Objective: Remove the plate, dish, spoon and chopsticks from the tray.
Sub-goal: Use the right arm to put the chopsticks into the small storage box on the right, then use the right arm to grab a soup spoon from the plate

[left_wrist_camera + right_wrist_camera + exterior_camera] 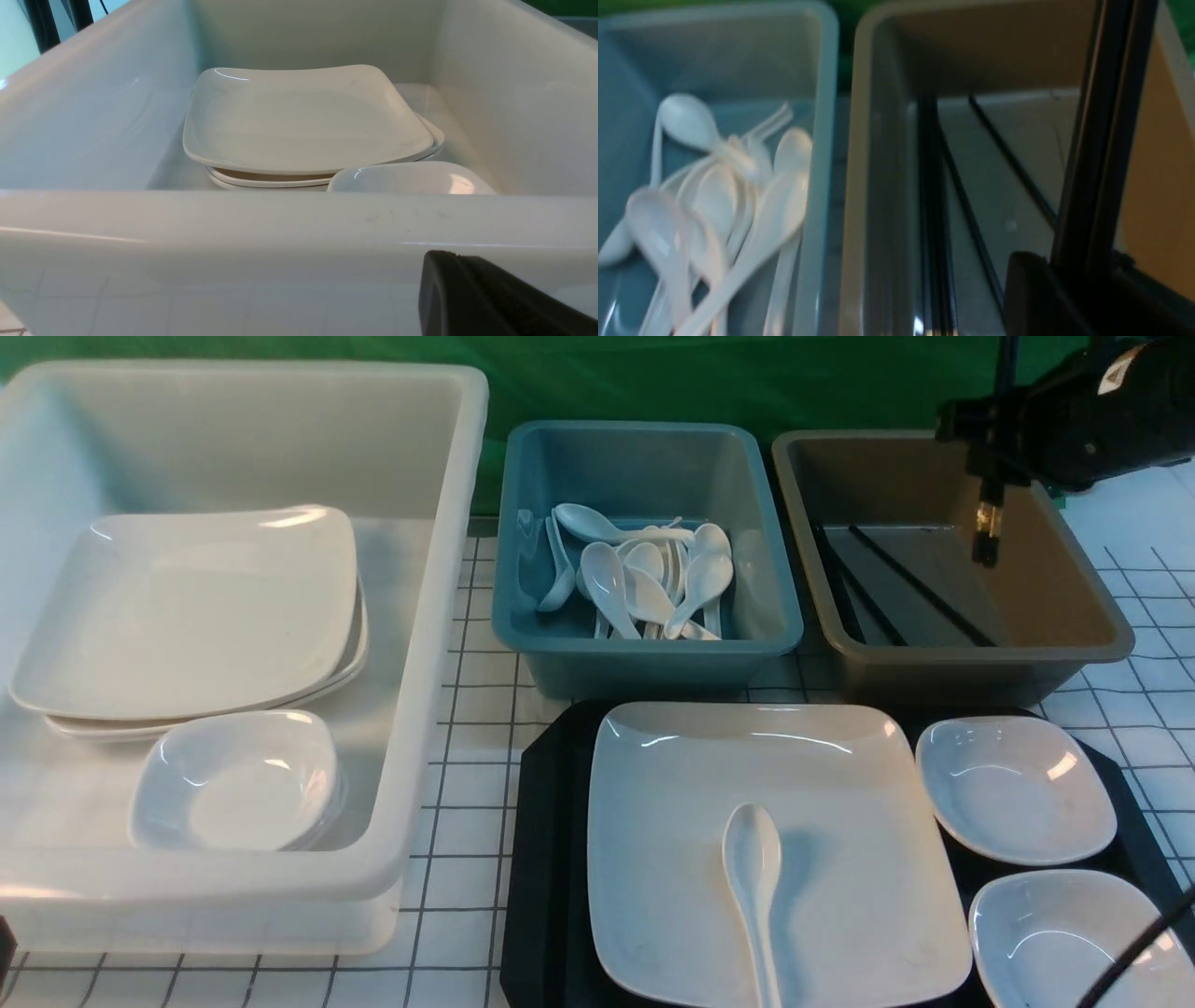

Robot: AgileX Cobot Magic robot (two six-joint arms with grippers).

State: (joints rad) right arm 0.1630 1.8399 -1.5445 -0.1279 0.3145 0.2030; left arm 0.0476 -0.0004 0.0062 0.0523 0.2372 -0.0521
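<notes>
1. Tray (546, 859): black, on the near part of the gridded table (467, 803), right of centre.
2. Plate (840, 821): large white square, flat on the tray, covering its left and middle.
3. Spoon (754, 877): white, lying on the plate, bowl toward the far side, handle toward the near edge.
4. Far dish (1016, 789) and near dish (1064, 938): small, white, on the tray just right of the plate.
5. Right tool (991, 448): at far right above the brown tub (971, 667), clamped on the chopsticks (986, 527), which hang nearly upright over that tub. Loose sticks (920, 586) lie on its floor.
6. Blue tub (644, 658): just left of the brown tub, holding a heap of spare spoons (644, 579).
7. White tub (420, 709): at left, holding stacked plates (187, 607) at the far side and stacked bowls (233, 779) nearer.
8. Left tool (490, 298): low, just outside the white tub's near wall, clenched. Only one finger shows.
</notes>
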